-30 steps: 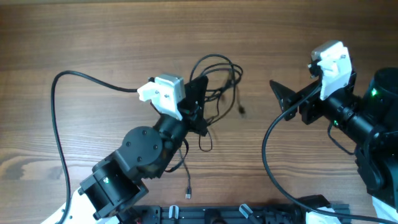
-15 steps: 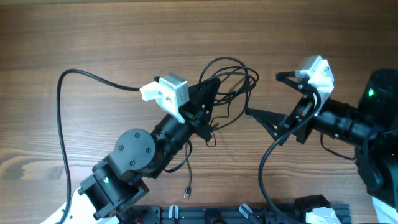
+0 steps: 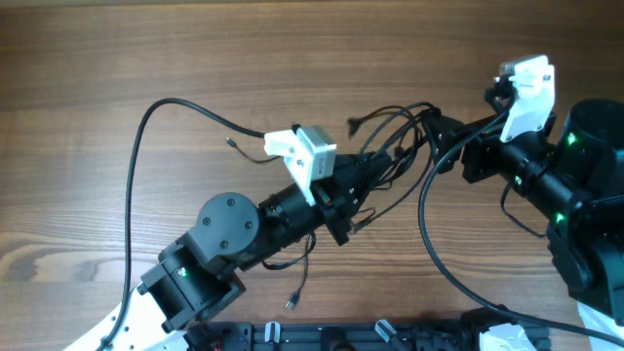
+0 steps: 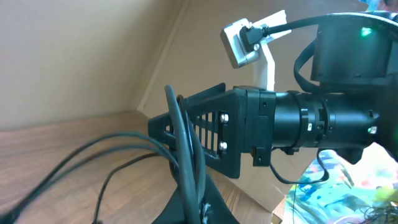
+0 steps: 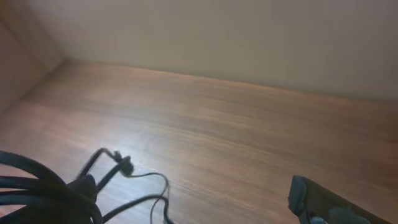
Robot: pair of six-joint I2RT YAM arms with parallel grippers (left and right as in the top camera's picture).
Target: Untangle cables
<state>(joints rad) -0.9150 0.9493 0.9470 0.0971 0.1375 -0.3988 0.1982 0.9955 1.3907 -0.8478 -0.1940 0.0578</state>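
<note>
Wood-grain surface (image 3: 146, 58) fills the overhead view, carrying only the two arms and the wiring. The cables (image 3: 395, 125) form a loose knot of loops just past the left tool (image 3: 372, 177). They look lifted off the wood there and fan toward the right tool (image 3: 439, 144), which stands just beyond the knot from the left tool.

The left tool is pressed together on a few strands. Its wrist view shows black wires rising from between its fingers and crossing in front of the other arm. The right tool's jaws stand wide apart, with nothing between them that I can make out. Its wrist view has the bundle low at one edge and one finger at the opposite corner.

One thin strand trails back from the left tool under its arm and ends in a small plug (image 3: 291, 303) lying on the wood. Another tip (image 3: 231, 142) lies back from the left tool, beside its arm.

These wires look very light, limp and a little springy, so loops will likely slide and follow any pull rather than hold shape. Being so thin, they could slip from a grip or kink if yanked, and the plug ends may snag in loops. A sensible hold for the free tool seems to be a single outer loop on the far side of the left tool, clear of the dense crossing, drawn away gently.
</note>
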